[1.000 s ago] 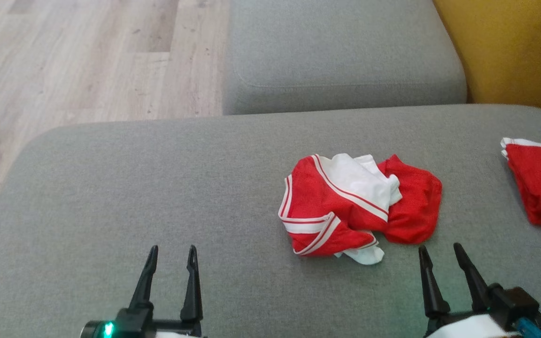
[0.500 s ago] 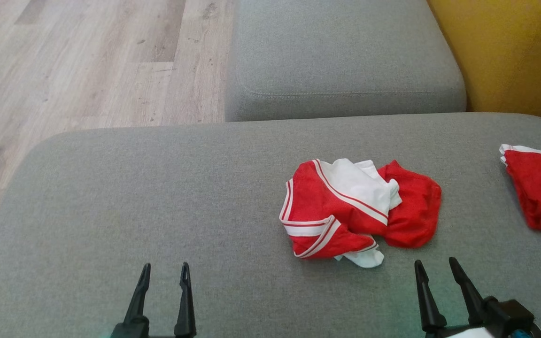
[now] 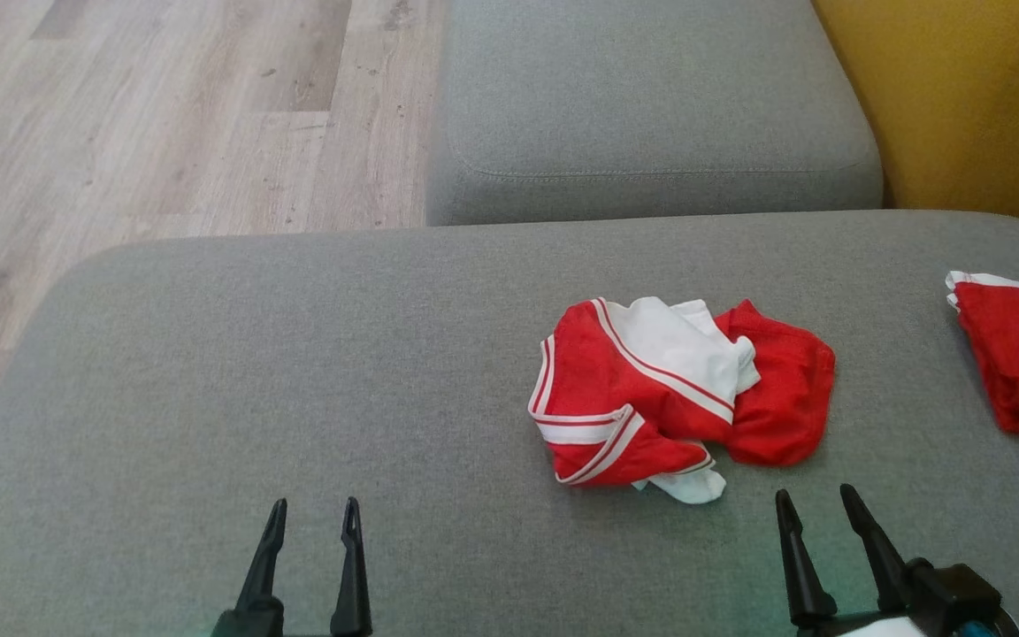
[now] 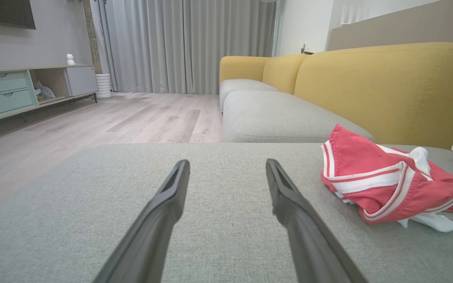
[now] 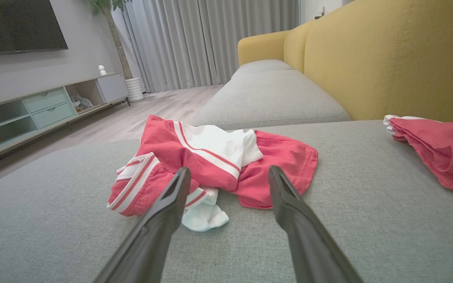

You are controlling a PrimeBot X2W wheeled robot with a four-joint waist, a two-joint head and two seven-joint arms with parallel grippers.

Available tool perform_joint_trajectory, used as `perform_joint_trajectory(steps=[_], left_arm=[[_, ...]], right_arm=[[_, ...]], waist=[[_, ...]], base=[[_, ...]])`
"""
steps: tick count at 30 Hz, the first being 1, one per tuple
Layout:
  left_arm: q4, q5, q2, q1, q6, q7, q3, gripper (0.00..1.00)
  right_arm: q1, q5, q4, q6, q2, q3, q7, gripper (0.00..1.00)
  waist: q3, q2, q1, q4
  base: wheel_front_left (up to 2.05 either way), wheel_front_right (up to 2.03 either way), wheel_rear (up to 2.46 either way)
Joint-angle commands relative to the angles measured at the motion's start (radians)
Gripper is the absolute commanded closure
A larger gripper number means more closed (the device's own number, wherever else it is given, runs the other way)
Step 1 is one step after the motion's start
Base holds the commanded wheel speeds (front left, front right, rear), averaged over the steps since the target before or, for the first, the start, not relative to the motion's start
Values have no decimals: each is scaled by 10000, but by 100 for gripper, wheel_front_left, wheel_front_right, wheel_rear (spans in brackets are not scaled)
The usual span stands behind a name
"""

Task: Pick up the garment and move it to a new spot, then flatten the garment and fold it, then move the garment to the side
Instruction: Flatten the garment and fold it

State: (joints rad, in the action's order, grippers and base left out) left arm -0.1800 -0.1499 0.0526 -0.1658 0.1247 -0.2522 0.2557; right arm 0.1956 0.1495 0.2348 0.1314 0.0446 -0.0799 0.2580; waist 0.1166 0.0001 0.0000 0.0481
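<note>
The right end effector [image 3: 812,493] has its two dark fingers spread wide and holds nothing, poised low over a grey sofa seat [image 3: 297,372]. Just ahead of its fingertips and a little to its left lies the garment [image 3: 651,398], a crumpled red-and-white heap, near the fingers but not touching them. In the right wrist view the heap sits almost straight in front, with a white fold nearest the left finger. The heap's longer side runs across the line of reach, from left to right, not along it. The left end effector [image 3: 314,502] is also wide open and empty. From there the garment lies ahead and well off to the right. The right arm is clearly the nearer, but a reach to the right from the left arm looks like the likeliest pick. Farther to the right of the right end effector, well apart from the heap, a second red cloth [image 3: 1018,354] rests at the seat's edge.
</note>
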Motion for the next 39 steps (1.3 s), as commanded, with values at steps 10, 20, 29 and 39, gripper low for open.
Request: perform_joint_trajectory(steps=[10,20,29,39], left_arm=[[356,-145,-24,350,141,-95,-260,0],[195,-178,-24,495,84,-95,-6,0],[-400,-500,-24,1431,-345,-95,1154,0],[-2341,-902,-24,3163,-724,-95,3093,0]], right_arm=[[-475,-48,-226,-7,57,-306,38,0],[-578,-97,-289,-7,57,-423,38,0],[-994,-72,-485,-7,57,-817,38,0],[-1372,5,-490,-7,56,-1159,38,0]], waist=[[-34,-1,0,-101],[-195,-1,0,-362],[-685,-1,0,-1635],[-1307,-1,0,-3017]], base=[[0,0,0],[0,0,0],[0,0,0],[0,0,0]])
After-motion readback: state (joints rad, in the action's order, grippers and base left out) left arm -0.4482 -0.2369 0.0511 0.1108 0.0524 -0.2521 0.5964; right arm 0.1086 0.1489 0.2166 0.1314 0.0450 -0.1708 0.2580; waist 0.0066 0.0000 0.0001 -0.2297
